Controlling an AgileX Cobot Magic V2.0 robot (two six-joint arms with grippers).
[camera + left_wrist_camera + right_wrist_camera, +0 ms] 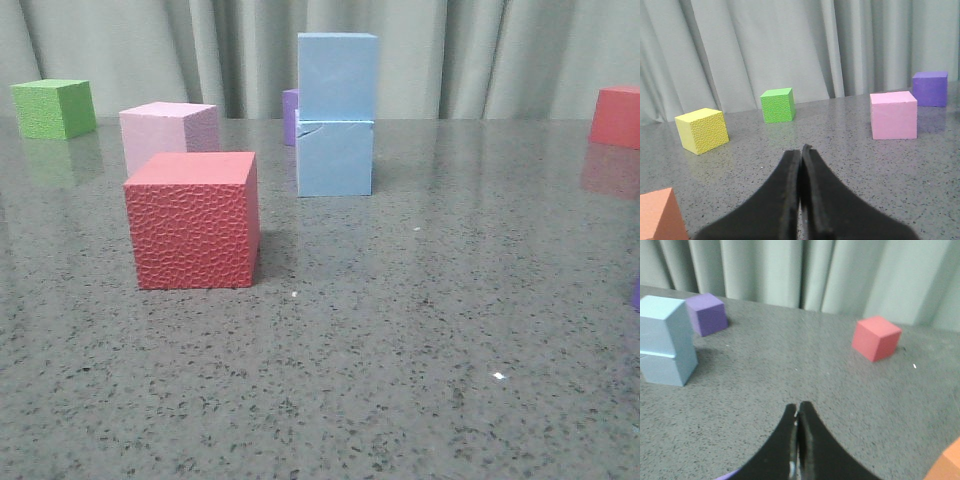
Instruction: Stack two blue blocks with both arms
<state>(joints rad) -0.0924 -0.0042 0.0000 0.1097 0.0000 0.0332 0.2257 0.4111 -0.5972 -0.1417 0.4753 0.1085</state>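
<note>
Centrally, toward the frame's top, one pale blue block (338,75) sits stacked on the cracked blue block (335,157). Both the left gripper (801,152) and right gripper (798,408) have fingers pressed together, holding nothing.

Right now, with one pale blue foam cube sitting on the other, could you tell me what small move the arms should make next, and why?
Probably none beyond holding both arms back. The upper pale blue foam cube already rests squarely on the lower pale blue foam cube. The left gripper and right gripper are shut, empty and well clear of the stack, so any approach would only risk toppling it.
</note>
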